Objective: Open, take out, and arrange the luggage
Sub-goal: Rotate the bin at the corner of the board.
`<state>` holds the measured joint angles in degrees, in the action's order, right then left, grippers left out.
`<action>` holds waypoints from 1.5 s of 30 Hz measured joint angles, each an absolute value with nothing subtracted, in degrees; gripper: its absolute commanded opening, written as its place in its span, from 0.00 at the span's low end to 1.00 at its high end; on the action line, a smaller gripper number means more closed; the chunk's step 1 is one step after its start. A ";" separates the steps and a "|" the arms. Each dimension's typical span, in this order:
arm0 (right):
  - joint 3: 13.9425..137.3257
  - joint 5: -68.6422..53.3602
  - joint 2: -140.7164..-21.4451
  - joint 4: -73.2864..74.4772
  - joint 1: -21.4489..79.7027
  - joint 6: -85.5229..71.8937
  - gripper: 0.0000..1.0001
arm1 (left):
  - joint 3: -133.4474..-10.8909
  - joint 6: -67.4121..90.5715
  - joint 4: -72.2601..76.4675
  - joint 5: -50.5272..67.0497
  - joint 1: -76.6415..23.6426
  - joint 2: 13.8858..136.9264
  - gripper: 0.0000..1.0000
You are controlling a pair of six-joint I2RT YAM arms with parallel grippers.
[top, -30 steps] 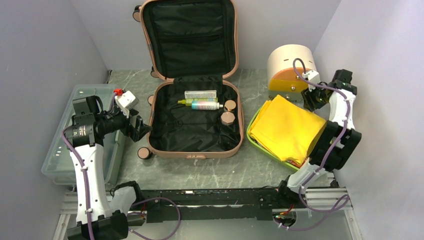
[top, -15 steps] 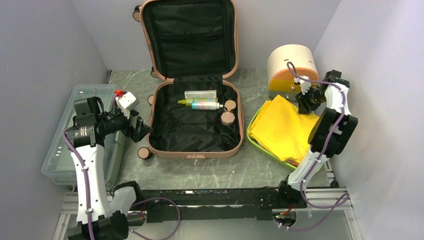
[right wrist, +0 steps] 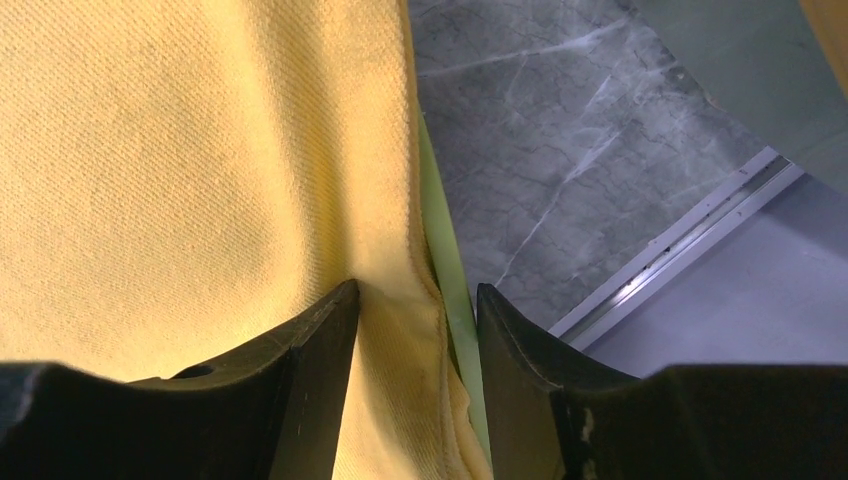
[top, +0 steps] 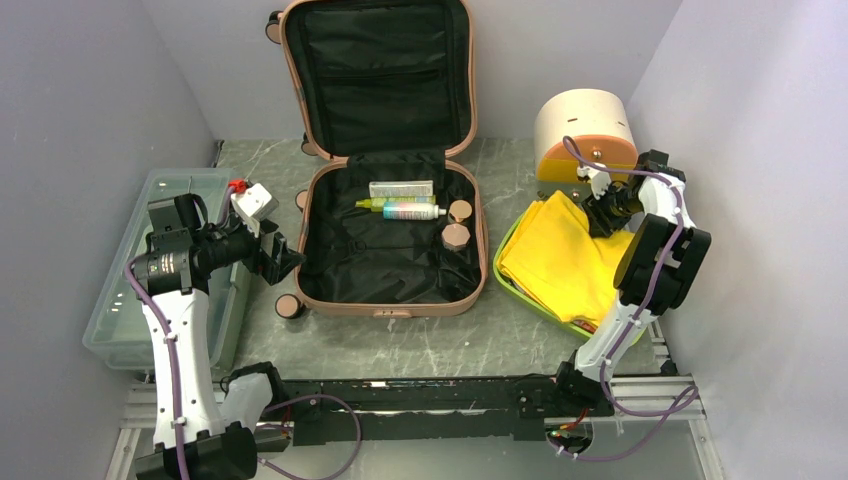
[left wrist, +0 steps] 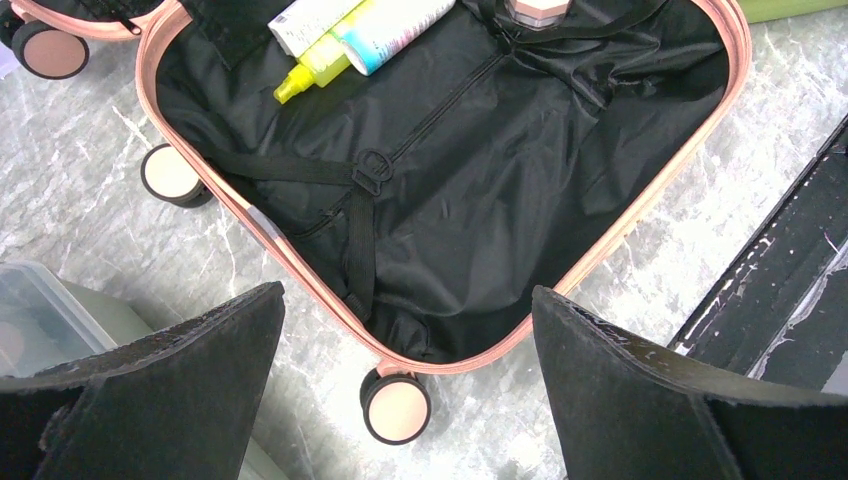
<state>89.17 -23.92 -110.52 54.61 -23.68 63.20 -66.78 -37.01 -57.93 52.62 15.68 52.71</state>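
Left gripper [left wrist: 405,298]: jaws wide, hovering just behind the luggage's near-left wheel [left wrist: 397,408].
Luggage [top: 370,265]: table centre, lid upright, toiletry tubes [top: 400,208] inside.
Right gripper [right wrist: 417,290]: right of luggage, jaws partway apart, straddling yellow cloth [right wrist: 200,150] edge and lime-green tray [right wrist: 447,270] rim.

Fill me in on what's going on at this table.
The luggage lies open, with a box, tubes and two jars inside. The left pincer hangs open beside its left side, holding nothing. The right pincer straddles the edge of a yellow cloth on the green tray; whether it grips the cloth is unclear.
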 measured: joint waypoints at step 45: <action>64.84 -14.22 -90.24 38.06 -31.29 50.63 0.00 | -66.76 -36.47 -57.80 52.64 15.73 51.94 0.99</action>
